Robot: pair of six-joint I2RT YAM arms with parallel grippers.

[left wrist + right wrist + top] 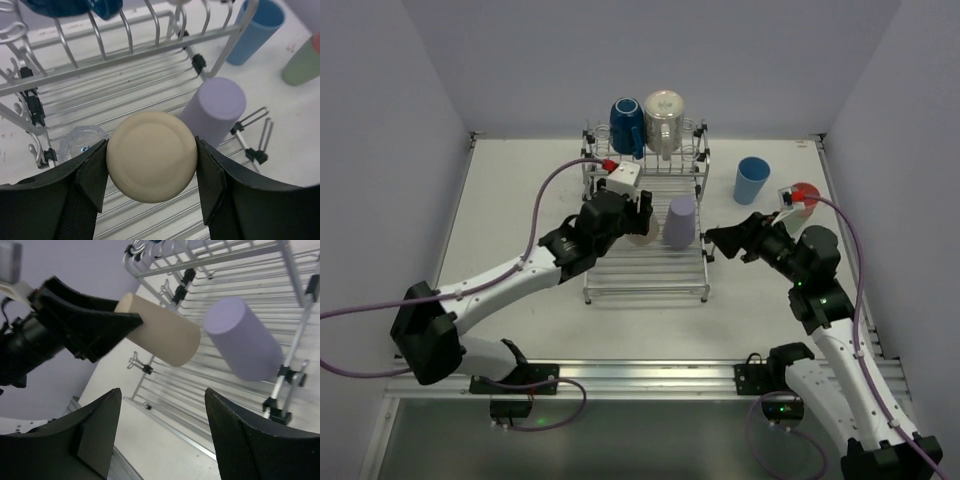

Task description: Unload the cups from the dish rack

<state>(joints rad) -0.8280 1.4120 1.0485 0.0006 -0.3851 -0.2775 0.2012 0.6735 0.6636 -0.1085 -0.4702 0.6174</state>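
The chrome dish rack (646, 275) stands mid-table. My left gripper (640, 226) is shut on a tan cup (151, 156) by its base and holds it tilted just above the slats; it also shows in the right wrist view (160, 335). A lavender cup (680, 222) stands upside down on the rack beside it. A clear cup (82, 142) lies on the slats to the left. A dark-blue mug (626, 125) and a clear glass mug (664, 122) sit on the raised tier. My right gripper (718, 240) is open and empty at the rack's right edge.
A light-blue cup (751, 180) stands on the table right of the rack, with a green cup (302, 62) further right. The enclosure's walls close in the back and both sides.
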